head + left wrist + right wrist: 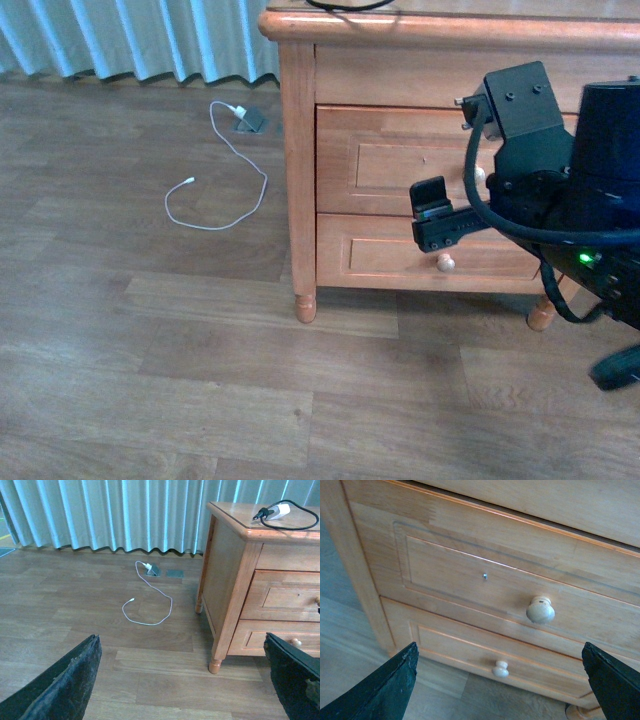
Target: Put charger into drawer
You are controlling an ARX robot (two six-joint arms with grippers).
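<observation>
Wooden drawer (470, 592) is shut; the charger (279, 511) lies on the cabinet top (235, 516). Right gripper (499, 651) — jaws apart, empty — faces the knob (540, 610): centre it, clamp firmly, pull straight out. Left gripper (181, 637) is likewise apart.

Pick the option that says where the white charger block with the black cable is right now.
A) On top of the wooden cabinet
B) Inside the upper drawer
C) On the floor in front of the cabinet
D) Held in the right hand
A: the left wrist view shows the charger lying on the flat top of the cabinet, and the upper drawer is shut.
</observation>
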